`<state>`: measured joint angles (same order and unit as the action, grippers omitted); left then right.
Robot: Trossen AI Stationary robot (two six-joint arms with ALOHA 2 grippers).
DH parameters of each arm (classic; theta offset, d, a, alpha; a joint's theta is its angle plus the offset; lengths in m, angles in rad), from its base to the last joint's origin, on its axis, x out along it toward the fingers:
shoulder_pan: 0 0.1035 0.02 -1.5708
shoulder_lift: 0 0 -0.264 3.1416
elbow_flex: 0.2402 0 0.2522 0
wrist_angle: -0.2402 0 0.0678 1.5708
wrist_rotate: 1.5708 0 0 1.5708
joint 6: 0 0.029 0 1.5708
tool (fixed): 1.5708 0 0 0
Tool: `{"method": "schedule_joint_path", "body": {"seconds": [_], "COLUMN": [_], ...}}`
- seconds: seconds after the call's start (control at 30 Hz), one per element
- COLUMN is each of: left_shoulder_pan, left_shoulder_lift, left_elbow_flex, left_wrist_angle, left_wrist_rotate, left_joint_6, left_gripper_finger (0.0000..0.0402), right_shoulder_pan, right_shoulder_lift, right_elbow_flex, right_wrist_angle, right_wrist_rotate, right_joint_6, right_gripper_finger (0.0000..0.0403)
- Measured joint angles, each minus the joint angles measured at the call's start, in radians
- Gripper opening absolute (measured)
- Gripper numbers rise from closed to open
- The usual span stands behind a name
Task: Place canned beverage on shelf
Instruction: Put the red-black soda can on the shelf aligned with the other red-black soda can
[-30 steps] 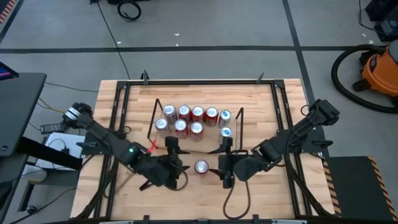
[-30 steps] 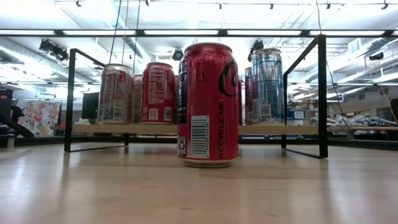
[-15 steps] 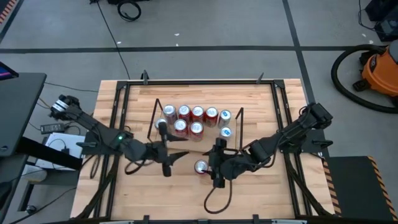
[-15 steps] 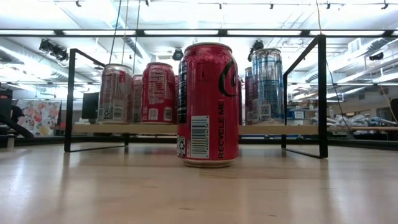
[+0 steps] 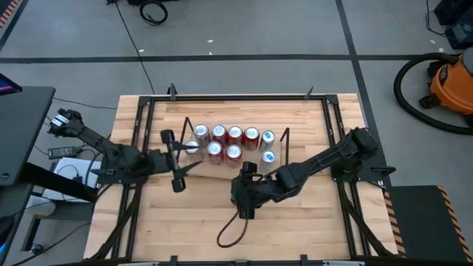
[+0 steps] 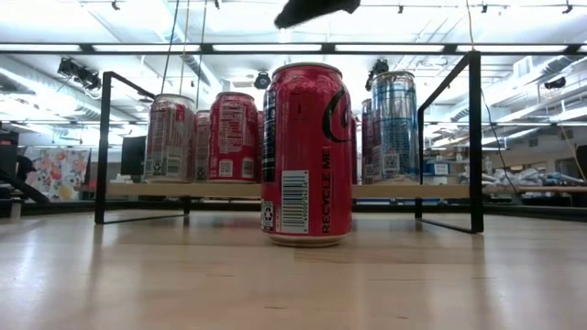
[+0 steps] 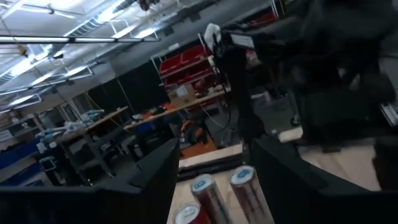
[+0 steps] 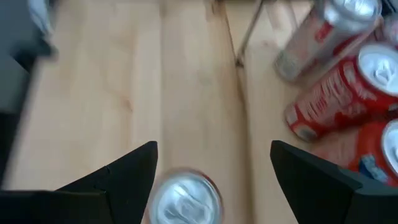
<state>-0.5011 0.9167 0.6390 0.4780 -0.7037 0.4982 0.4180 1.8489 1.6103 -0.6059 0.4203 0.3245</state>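
Now the right gripper point(image 5: 244, 193) hangs spread directly above the red can point(image 6: 306, 154), in front of the shelf point(image 5: 279, 155); the left gripper point(image 5: 174, 159) sits beside the shelf's end, its spread unclear.

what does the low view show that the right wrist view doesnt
Only the low view: the loose red can's full side with its barcode, standing upright on the table in front of the shelf, and both black wire end frames.

Only the right wrist view: the right gripper with its fingers spread above that can's silver top, and the tops of the shelved cans.

Both: the loose can, red cans on the shelf, and the wooden tabletop.
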Motion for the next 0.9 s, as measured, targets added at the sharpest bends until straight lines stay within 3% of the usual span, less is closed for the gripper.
{"method": "schedule_joint_path", "body": {"seconds": [0.3,0.6,0.9], "left_shoulder_pan": [-0.002,-0.006,-0.006], "left_shoulder_lift": [-0.130,-0.146,-0.145], "left_elbow_flex": [-0.042,-0.042,-0.042], "left_wrist_angle": [-0.002,-0.018,-0.027], "left_wrist_rotate": [-0.047,-0.070,-0.070], "left_joint_6": [-0.041,-0.129,-0.171], "left_gripper_finger": [0.0215,0.0215,0.0215], "right_shoulder_pan": [-0.008,-0.021,-0.021], "right_shoulder_lift": [0.178,0.304,0.311], "right_elbow_flex": [0.208,0.365,0.374], "right_wrist_angle": [-0.179,-0.409,-0.448], "right_wrist_rotate": [-0.025,-0.084,-0.052], "right_joint_6": [0.014,0.108,0.253], "right_gripper_finger": [0.0330,0.0395,0.0395]}}
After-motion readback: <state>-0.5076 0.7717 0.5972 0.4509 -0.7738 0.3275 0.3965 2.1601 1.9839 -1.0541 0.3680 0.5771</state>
